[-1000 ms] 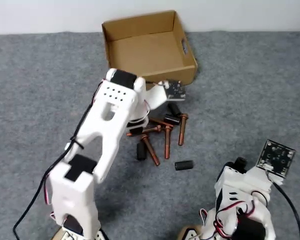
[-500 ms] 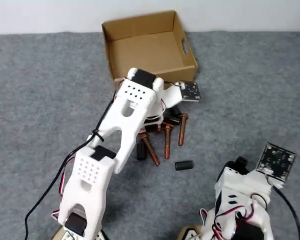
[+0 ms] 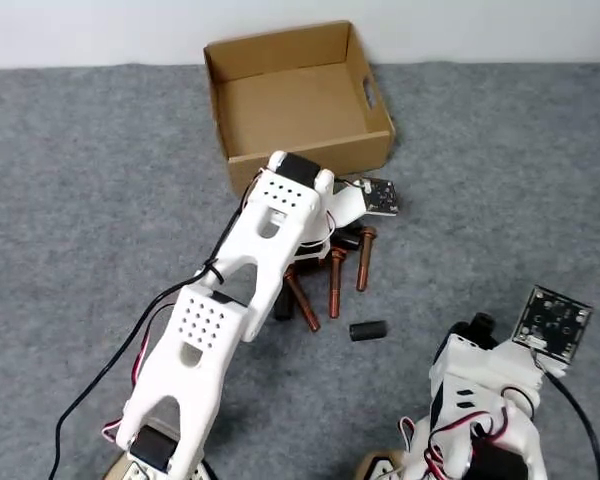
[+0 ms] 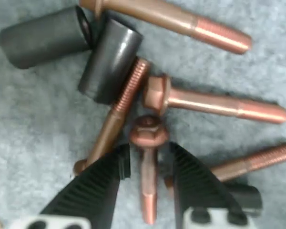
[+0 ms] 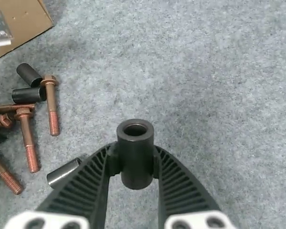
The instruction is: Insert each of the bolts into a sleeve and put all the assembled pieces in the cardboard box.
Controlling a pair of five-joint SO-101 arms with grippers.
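**Bolt-picking under way beside an unfilled box.** The left gripper (image 4: 148,151) hangs spread over the heap of copper bolts and dark sleeves on the grey table (image 3: 80,200). One bolt (image 4: 148,188) lies between the jaws. Its flanged head sits just past the fingertips and its shank runs back down the gap, with a sliver of daylight on each side, so nothing is gripped yet.

The right gripper (image 5: 135,154), well apart from the heap, is clenched on a sleeve (image 5: 135,138) held upright with its open bore facing up (a ready socket, by the look of it). The cardboard box (image 3: 355,150) stands just behind the heap, and no assembled piece lies inside it. The task therefore appears to be at an early stage: taking up a bolt for the first pairing.

The next move likely calls for squeezing squarely on the shank. The lift must then come straight up, because a second bolt (image 4: 115,119) lies slantwise close beside the head and could be dragged along. After that, the threaded tip must line up with the waiting bore. A loose sleeve (image 3: 368,330) rests apart from the heap, between the two arms.
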